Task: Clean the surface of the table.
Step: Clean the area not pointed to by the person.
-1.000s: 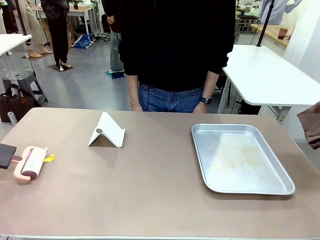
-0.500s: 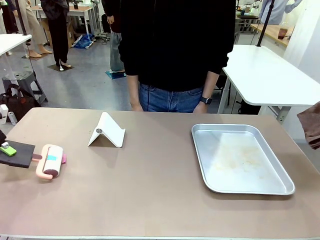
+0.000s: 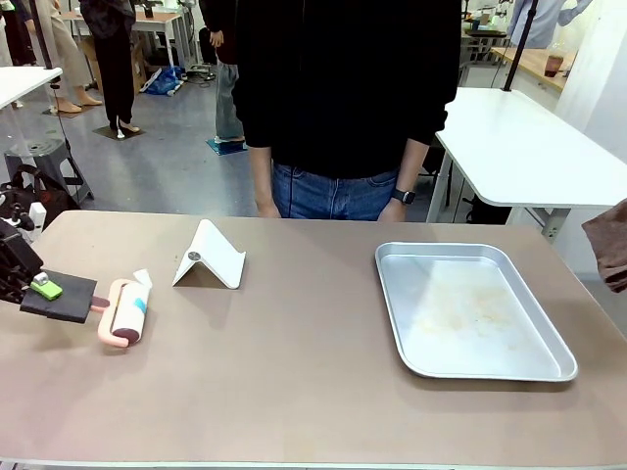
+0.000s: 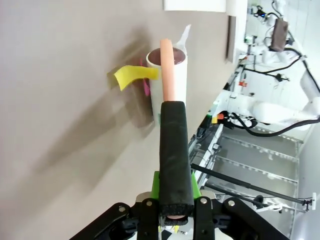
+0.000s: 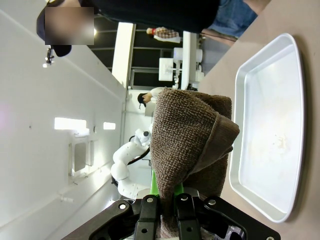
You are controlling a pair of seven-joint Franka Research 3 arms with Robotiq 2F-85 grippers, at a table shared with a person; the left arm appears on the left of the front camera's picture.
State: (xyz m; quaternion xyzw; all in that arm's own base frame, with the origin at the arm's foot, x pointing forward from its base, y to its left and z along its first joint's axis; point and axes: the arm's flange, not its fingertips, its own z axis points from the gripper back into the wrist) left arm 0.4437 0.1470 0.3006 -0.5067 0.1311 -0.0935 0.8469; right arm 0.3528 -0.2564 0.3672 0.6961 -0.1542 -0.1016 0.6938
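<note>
Open workshop space with white-topped side tables and standing people is showing behind the work area in the front view. A large rectangular tabletop (image 3: 294, 392) with a matte beige-brown surface is spanning the whole lower half of that frame.

At the left edge of the frame, the left claw (image 3: 43, 291) is pinching the black foam grip (image 3: 61, 300) of a lint roller (image 3: 125, 313) with a salmon-pink frame and a white roll. In the left wrist view, the left claw (image 4: 172, 212) is pressing both fingers against the foam grip (image 4: 175, 150), the lint roller (image 4: 167, 82) is pointing up the frame, and its roll appears to be touching the tabletop (image 4: 65, 100). A yellow paper tab (image 4: 131, 75) is sticking out from the roll.

A white folded tent-shaped stand (image 3: 209, 257) is standing just right of the roller, in the left centre of the front view. A shallow silver metal tray (image 3: 470, 313) is lying in the right half, well apart from the stand.

In the right wrist view, the right claw (image 5: 172, 212) is pinching a brown terry cloth (image 5: 192, 135), which is hanging beside the tray (image 5: 270, 125). The cloth (image 3: 609, 245) is entering the front view at the right edge.

A person in a black top (image 3: 343, 88) is standing at the far edge of the tabletop.
</note>
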